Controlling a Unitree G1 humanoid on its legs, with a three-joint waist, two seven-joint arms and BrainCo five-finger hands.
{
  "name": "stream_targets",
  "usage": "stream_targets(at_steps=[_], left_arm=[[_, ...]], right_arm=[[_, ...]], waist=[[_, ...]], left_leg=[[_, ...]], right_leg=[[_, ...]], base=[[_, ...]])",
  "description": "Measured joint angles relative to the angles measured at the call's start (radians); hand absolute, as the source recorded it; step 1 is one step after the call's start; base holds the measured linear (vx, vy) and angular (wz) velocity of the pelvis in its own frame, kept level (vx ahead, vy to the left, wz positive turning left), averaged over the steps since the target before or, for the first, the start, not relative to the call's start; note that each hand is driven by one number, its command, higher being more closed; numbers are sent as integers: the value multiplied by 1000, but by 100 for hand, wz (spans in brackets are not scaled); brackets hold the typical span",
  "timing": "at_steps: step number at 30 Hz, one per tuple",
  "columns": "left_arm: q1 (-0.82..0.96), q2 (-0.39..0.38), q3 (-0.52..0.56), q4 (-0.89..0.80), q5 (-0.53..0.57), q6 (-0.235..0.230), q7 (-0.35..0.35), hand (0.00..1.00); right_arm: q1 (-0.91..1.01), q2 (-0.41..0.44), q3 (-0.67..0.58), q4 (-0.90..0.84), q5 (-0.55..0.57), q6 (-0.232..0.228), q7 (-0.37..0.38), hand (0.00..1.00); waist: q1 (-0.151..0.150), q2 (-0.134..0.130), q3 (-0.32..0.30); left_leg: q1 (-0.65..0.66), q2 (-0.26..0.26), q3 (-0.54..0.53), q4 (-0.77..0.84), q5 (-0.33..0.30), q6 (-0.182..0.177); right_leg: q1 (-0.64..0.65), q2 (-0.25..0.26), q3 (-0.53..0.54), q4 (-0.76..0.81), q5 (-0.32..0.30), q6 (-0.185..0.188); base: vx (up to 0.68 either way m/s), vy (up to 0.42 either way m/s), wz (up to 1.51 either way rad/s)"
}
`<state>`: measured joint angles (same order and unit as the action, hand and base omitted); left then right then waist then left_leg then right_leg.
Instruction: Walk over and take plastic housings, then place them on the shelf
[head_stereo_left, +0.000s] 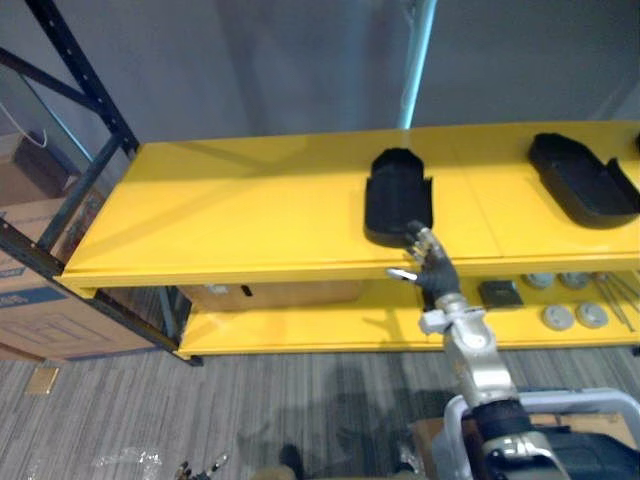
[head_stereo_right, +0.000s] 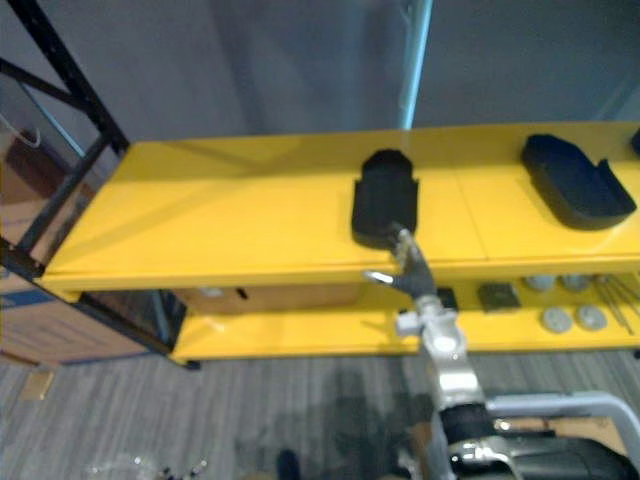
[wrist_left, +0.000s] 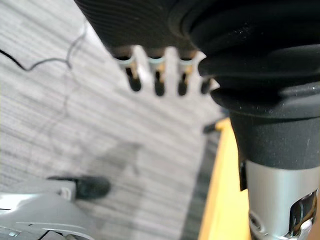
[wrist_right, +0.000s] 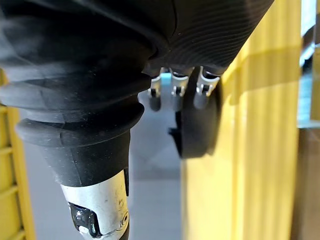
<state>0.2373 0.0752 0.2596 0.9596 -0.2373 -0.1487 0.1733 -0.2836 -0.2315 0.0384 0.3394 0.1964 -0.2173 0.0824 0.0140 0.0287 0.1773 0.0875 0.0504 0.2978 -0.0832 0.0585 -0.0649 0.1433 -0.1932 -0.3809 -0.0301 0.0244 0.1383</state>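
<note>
Since the housing (head_stereo_left: 398, 195) is already lying on the top board of the shelf (head_stereo_left: 250, 210), close to the front edge and roughly mid-length, the placing looks pretty much done for this one. A second housing (head_stereo_left: 583, 180) can be seen toward the right end, well apart from the first.

The right hand (head_stereo_left: 432, 265) is held up at the front edge with its fingers (wrist_right: 175, 91) straight and the thumb stuck out to the side. The tips are at the housing's near end. Nothing is clamped, and actual contact can't be made out for sure. The left hand (wrist_left: 159, 82) is hung low over the floor, fingers relaxed and apart, nothing in it.

Handling-wise, it looks like a thin-walled moulded shell, so it's probably light and fairly stiff, with some flex to be expected in the side walls. The surface looks smooth and matte, so sliding on the painted board or between fingertips should be counted on.

If it has to be picked up again, a hold across the two raised side walls would be suggested, thumb on one and fingers on the other, rather than a pinch on a rounded end. For a nudge deeper onto the board, flat fingers against the near end should do. The walls could be bowed by too much squeeze.
</note>
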Motion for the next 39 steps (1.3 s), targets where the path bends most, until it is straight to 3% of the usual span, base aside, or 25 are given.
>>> stream_targets(at_steps=[10, 17, 28, 39], left_arm=[[6, 0, 0, -2, -1, 16, -1, 0], [-14, 0, -8, -41, -7, 9, -3, 0], [-36, 4, -42, -51, -42, -9, -9, 0], [-36, 4, -46, -67, -53, -25, -24, 0]], right_arm=[[-69, -10, -36, 70, 8, 1, 0, 0], [-195, -68, -85, 77, 6, -6, -23, 0], [-264, -140, -127, 73, 5, -21, -87, 0], [-295, -196, -166, 69, 3, -22, -141, 0]], waist=[[8, 12, 37], [9, 28, 148], [12, 52, 232], [3, 64, 239]], left_leg=[[1, -3, -21, 1, 5, 1], [-62, -7, -39, 77, -11, 19], [-127, -13, -44, 198, -61, 32], [-141, -22, -76, 203, -59, 34]], right_leg=[[13, -3, -19, 3, 0, 0], [-48, -33, -2, 76, -9, 3], [-130, -84, 28, 222, -72, 4], [-152, -92, 31, 249, -81, 9]], base=[[2, 10, 5], [-25, 43, 1], [-51, 26, 0], [3, -3, 0]])
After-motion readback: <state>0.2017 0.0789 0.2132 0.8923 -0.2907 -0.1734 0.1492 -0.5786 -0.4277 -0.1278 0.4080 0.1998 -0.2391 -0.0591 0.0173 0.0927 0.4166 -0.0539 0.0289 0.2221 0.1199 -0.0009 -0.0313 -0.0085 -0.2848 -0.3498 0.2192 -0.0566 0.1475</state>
